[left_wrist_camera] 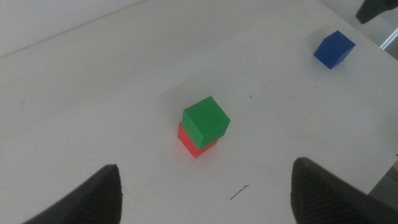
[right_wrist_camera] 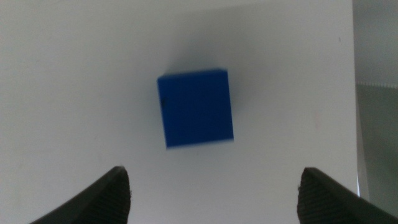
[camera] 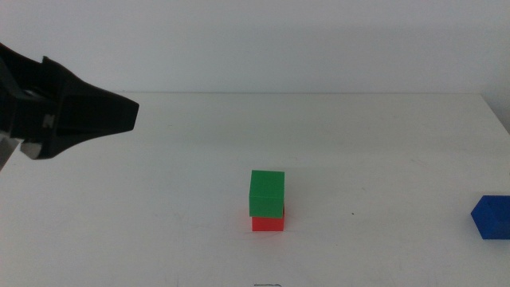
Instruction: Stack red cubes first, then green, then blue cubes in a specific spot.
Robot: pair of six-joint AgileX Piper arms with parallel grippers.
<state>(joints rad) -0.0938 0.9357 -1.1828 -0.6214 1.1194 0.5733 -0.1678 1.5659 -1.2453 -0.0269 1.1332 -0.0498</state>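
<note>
Spread jaws mark the right gripper [right_wrist_camera: 211,193], which hangs straight above the blue cube [right_wrist_camera: 196,107] with nothing between its tips; the cube lies on the white table [right_wrist_camera: 74,74] near that table's right edge and looks slightly turned against the jaw line. In the middle view this arm itself is out of sight, and only the blue cube [camera: 492,217] shows at the picture's right border, well apart from the stack.

The left gripper [left_wrist_camera: 205,193] is also released and empty, raised over the left side of the table [camera: 159,199] and looking down at the stack, clear of it. There the green cube [camera: 267,194] sits on the red cube [camera: 268,224], its edges twisted a little off the red ones, in the table's middle.

The step in hand appears to be picking up the blue cube. To do it well, I would turn the wrist until the jaws face two flat sides squarely, come down centred, and close at mid-height so the cube does not tip. At the stack, a gentle, level placement seems wise, since the green top is skewed.

All three cubes are plain, matte, sharp-edged and equal in size; the table is smooth and bare white.
</note>
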